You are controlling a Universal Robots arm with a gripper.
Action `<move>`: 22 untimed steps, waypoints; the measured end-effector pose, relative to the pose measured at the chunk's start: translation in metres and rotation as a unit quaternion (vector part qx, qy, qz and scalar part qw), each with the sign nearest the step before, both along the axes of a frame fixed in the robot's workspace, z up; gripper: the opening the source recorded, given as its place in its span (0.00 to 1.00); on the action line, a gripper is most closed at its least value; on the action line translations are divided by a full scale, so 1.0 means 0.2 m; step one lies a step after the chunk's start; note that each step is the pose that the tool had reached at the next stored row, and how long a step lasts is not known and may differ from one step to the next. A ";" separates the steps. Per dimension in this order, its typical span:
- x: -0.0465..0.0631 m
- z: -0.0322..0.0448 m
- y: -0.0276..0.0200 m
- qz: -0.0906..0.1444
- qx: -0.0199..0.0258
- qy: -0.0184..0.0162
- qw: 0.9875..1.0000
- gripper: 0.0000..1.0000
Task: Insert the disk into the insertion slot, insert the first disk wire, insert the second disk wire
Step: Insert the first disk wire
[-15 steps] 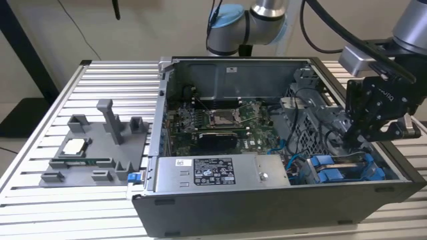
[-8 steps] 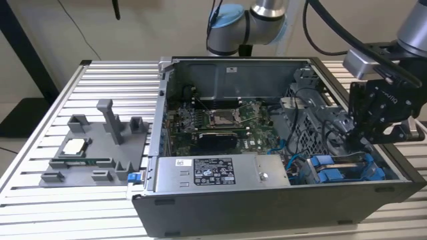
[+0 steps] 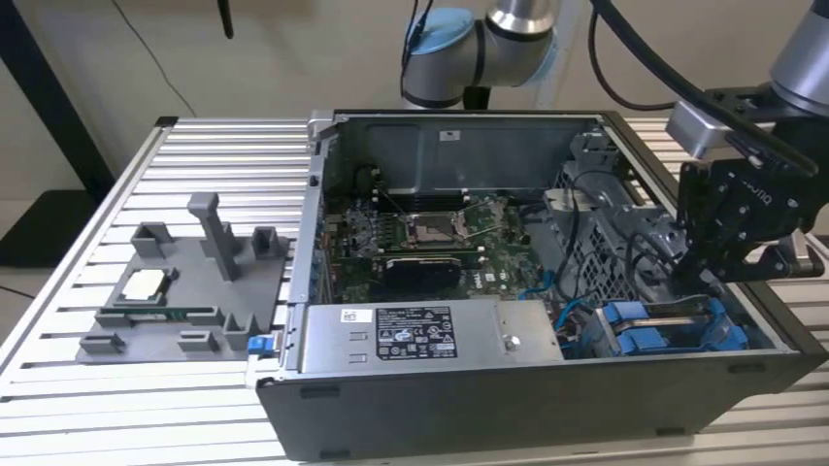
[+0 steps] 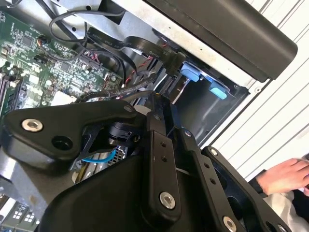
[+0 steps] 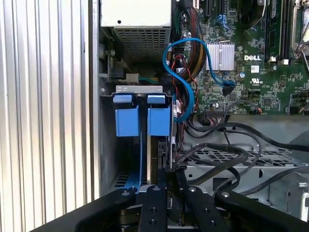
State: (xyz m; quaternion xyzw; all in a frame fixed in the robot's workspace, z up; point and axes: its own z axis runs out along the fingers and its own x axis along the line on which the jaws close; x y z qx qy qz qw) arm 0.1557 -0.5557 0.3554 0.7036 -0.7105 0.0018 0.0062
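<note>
The disk (image 5: 162, 145) stands on edge in the insertion slot (image 5: 107, 145), its blue carrier bracket (image 5: 159, 121) beside a second blue bracket (image 5: 127, 121). In the exterior view the blue brackets (image 3: 654, 335) sit in the slot (image 3: 733, 335) at the case's near right corner. My gripper (image 5: 167, 175) hangs right over the disk's edge, narrowed onto a black disk wire (image 5: 212, 159) that trails off across the metal cage. It shows in the exterior view as the gripper (image 3: 706, 280) and from behind in the second wrist view as the gripper (image 4: 159, 104).
A blue cable (image 5: 187, 92) loops from the motherboard (image 5: 251, 72) down beside the disk. The grey power supply box (image 3: 428, 335) lies along the case front. A grey fixture plate (image 3: 182, 291) sits at the exterior view's left. A person's hand (image 4: 285, 176) rests outside the case.
</note>
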 end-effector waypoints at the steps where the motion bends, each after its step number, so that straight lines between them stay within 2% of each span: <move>1: 0.00 0.000 0.000 0.000 0.000 0.000 1.000 0.19; 9: 0.01 -0.013 -0.001 0.000 0.000 0.000 1.000 0.19; 15: 0.02 -0.038 -0.003 0.000 -0.001 0.000 1.000 0.19; 22: 0.04 -0.052 -0.015 -0.001 -0.001 0.000 1.000 0.19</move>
